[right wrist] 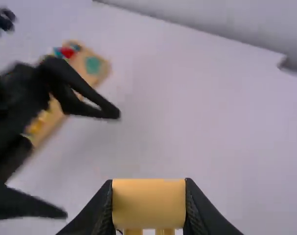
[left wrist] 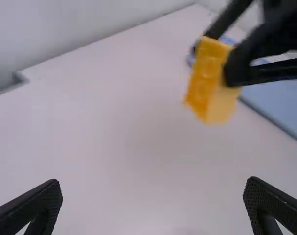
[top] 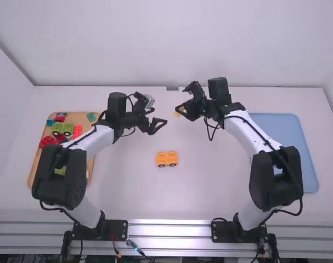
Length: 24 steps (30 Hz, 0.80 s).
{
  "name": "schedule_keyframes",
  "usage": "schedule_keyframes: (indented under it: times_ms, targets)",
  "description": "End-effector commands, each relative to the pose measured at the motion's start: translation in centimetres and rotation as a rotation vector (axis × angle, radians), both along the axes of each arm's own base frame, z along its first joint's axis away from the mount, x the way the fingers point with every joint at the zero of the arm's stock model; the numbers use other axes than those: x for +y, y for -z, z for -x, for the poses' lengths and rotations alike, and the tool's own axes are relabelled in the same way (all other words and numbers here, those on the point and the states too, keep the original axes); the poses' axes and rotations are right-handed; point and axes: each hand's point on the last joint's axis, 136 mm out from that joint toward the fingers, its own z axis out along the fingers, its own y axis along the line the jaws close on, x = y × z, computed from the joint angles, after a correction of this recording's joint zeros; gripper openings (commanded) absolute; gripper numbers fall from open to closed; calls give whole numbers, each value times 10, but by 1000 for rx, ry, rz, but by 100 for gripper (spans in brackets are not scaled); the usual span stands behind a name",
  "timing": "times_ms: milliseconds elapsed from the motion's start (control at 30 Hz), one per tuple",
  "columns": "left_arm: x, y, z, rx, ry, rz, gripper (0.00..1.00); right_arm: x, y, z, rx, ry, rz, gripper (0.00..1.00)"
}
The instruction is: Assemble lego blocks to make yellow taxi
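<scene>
In the high view my left gripper stands open above the table, left of the middle, facing my right gripper, which is shut on a yellow block. An orange-yellow piece with dark wheels sits on the table nearer the arm bases. Seen from the left wrist, the left gripper has widely parted fingers with nothing between them, and the yellow block is farther off. From the right wrist, the right gripper pinches the block between both fingertips.
A wooden tray with green, red and teal pieces lies at the far left, partly behind the left arm. On the right a blue tray or mat lies partly behind the right arm.
</scene>
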Motion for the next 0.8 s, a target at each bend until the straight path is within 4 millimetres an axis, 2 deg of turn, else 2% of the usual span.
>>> schedule_keyframes:
  times_ms: [0, 33, 167, 267, 367, 500, 567, 633, 767]
  targets:
    - [25, -9, -26, -57, -103, -79, 99, -25, -39, -21, -213, 93, 286, 0]
    - [35, -13, -31, -47, -127, -86, 99, -34, -36, -11, -173, 113, 397, 0]
    - [57, -23, -42, -46, -178, -87, 99, -46, -23, 9, -70, 135, 546, 0]
    - [77, -32, -50, -63, -219, -85, 99, -58, 1, 27, 84, 172, 625, 0]
    - [92, -36, -55, -74, -252, -85, 99, -62, 22, 41, 217, 204, 634, 0]
    - [108, -35, -58, -65, -289, -83, 99, -77, 62, 58, 450, 293, 659, 0]
    - [111, -35, -58, -63, -295, -82, 99, -77, 73, 63, 521, 302, 644, 0]
    - [113, -34, -58, -60, -298, -84, 99, -70, 95, 71, 666, 331, 588, 0]
    - [113, -33, -57, -55, -298, -84, 99, -73, 112, 75, 789, 432, 564, 0]
